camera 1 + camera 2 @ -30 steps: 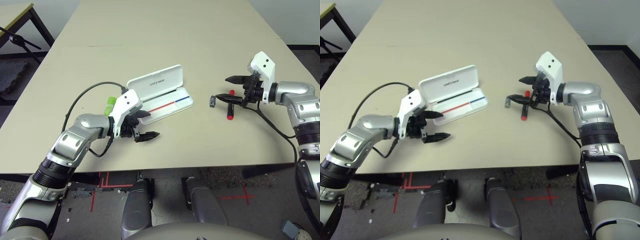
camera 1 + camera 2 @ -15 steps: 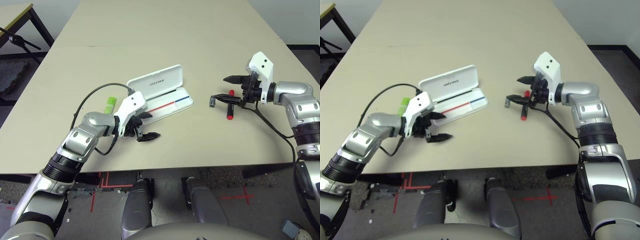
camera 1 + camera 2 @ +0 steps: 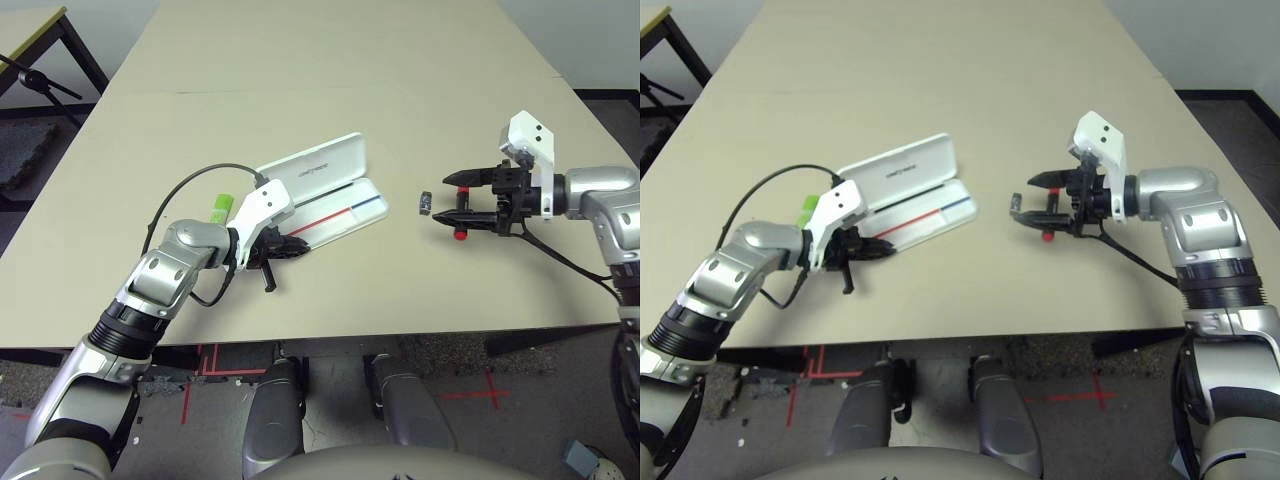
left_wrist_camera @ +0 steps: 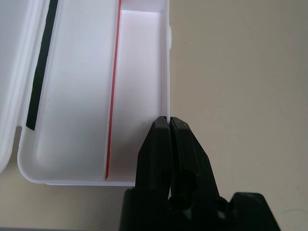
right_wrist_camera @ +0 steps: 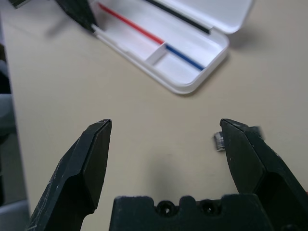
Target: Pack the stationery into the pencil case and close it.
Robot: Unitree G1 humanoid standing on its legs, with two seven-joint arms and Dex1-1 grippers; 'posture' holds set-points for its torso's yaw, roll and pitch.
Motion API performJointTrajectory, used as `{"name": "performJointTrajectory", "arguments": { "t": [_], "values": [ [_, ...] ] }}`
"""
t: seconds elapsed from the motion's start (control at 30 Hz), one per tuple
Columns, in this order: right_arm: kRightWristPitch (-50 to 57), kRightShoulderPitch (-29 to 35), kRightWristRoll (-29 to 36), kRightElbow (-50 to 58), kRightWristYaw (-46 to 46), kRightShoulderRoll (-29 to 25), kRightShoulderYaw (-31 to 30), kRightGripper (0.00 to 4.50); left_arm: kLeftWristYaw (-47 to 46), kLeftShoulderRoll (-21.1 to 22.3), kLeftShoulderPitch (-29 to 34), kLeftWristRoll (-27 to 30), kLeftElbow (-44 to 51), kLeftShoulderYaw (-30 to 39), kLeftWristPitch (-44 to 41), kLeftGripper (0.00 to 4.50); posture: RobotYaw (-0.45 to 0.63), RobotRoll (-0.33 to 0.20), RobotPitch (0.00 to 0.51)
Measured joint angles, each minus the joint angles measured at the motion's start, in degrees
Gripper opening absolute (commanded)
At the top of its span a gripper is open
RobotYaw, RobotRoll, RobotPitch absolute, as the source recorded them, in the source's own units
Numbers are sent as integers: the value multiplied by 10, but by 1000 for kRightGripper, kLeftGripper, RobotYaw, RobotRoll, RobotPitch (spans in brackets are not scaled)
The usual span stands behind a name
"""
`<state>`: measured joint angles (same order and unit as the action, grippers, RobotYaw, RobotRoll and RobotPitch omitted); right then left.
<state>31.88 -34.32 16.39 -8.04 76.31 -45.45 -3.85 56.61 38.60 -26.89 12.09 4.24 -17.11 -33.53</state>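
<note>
Tabletop [image 3: 360,290]: spread right fingers [image 3: 472,178] partly hide the red marker [image 3: 461,235]; left fingers [image 4: 155,154] press together at the open case's [image 3: 362,212] seven-o'clock edge.

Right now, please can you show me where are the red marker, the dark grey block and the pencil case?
Red marker [image 3: 461,235]: left eye view, its red end.
Dark grey block [image 3: 425,203]: left eye view, its middle.
Pencil case [image 3: 318,168]: left eye view, open lid.

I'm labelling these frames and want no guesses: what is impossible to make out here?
- Lettering on the case lid, left eye view: too small to read.
- Middle of the red marker, left eye view: behind the right gripper.
- Lid's far edge, right wrist view: cut off by the picture edge.
</note>
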Motion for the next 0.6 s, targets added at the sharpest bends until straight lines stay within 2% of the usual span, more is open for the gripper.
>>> {"name": "performJointTrajectory", "arguments": {
  "t": [0.13, 0.4, 0.6],
  "values": [
    [12, 6, 3, 15, 2, -8, -3, 4500, 18, 11, -1, -11, 0, -6, 22, 50, -70, 0, 193],
    [16, 19, 4, 22, 9, -13, -24, 4500, 96, 72, 17, -22, 19, -15, 101, 50, -51, 0, 189],
    [12, 19, 2, 23, 9, -7, -47, 4500, 135, 79, 24, -24, 16, -15, 147, 50, -45, 0, 183]
  ]
}}
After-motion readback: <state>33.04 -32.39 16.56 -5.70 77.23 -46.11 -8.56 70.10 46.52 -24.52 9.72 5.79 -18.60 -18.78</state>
